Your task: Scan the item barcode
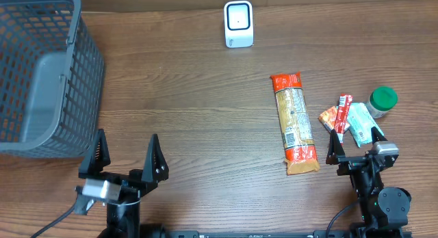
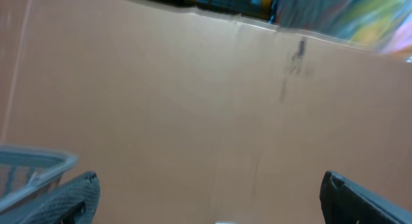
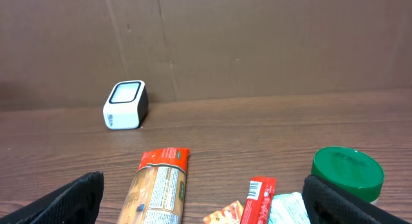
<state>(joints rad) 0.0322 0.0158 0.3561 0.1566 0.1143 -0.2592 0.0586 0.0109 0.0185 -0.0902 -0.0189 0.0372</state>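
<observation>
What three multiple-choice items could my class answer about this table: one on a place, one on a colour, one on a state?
1. Where does the white scanner stand?
A. Far side of the table, near the middle
B. Near left corner
C. Far right corner

2. What colour is the jar lid?
A. Red
B. Green
C. Blue

3. How do the left gripper and the right gripper stand?
A. Both open, gripping nothing
B. Both shut
C. One open, one shut

Answers:
1 A, it sits at the top centre of the overhead view.
2 B, green shows in two views.
3 A, both pairs of fingers are spread wide.
</observation>
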